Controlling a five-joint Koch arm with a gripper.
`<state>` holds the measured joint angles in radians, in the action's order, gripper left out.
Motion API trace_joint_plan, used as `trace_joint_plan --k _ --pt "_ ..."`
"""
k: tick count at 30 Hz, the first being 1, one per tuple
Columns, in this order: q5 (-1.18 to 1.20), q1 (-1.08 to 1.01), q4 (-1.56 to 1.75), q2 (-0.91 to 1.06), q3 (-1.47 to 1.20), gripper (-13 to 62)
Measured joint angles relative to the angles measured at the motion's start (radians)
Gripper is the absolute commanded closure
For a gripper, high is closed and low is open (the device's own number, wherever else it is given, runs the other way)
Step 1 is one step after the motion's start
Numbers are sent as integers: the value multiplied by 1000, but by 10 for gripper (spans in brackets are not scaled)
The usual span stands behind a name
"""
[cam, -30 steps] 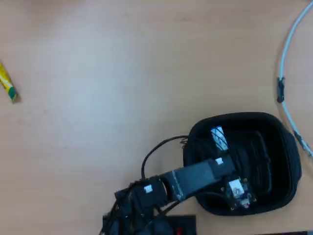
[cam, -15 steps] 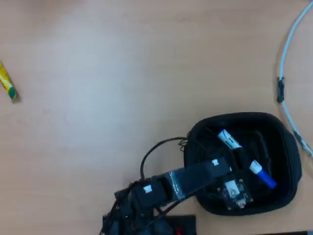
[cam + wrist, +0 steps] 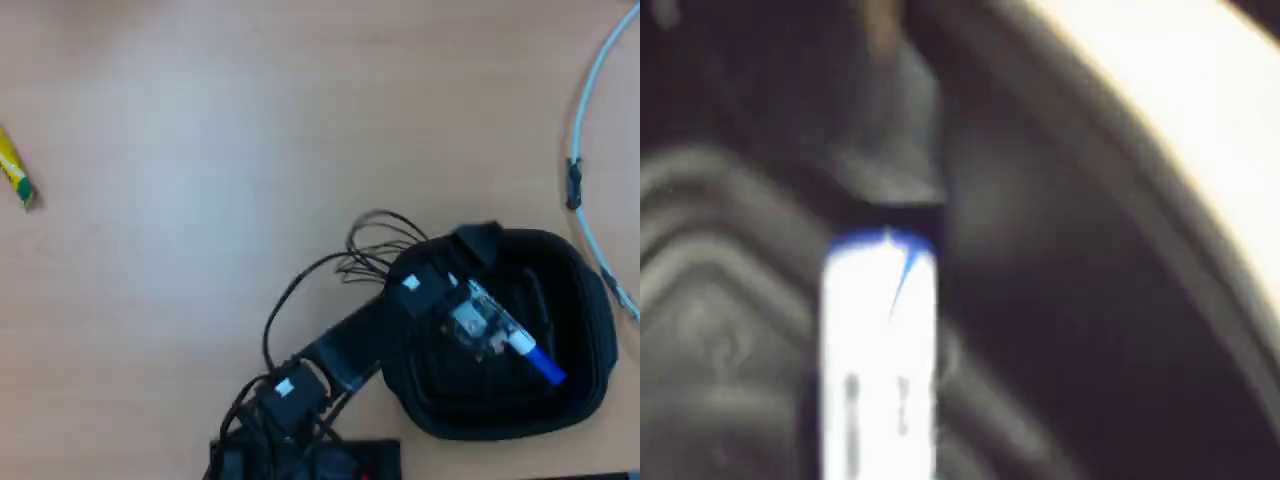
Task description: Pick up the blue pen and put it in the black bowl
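Arm stretched over black bowl (image 3: 580, 330), blue pen (image 3: 535, 358) lying inside, tool (image 3: 478, 240) opening unclear

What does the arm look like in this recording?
The arm is black and boxy, with small white stickers on its segments and thin black cables looping loose beside it. A bare circuit board rides near the gripper end. In the wrist view the gripper is a dark blur.

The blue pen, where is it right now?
In the overhead view the pen lies inside the black bowl at lower right, its blue cap poking out from under the arm's wrist.
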<state>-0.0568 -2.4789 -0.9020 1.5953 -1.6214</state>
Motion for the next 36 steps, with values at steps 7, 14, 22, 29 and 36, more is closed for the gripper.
trace_joint_plan --k 7,14,22,29,36 --pt "-34 236 -187 114 18 25" --pt "-18 499 -183 319 -212 25" --pt "63 709 -61 437 -515 28" --pt "94 830 -12 485 -598 225" --pt "172 850 48 494 -719 524"
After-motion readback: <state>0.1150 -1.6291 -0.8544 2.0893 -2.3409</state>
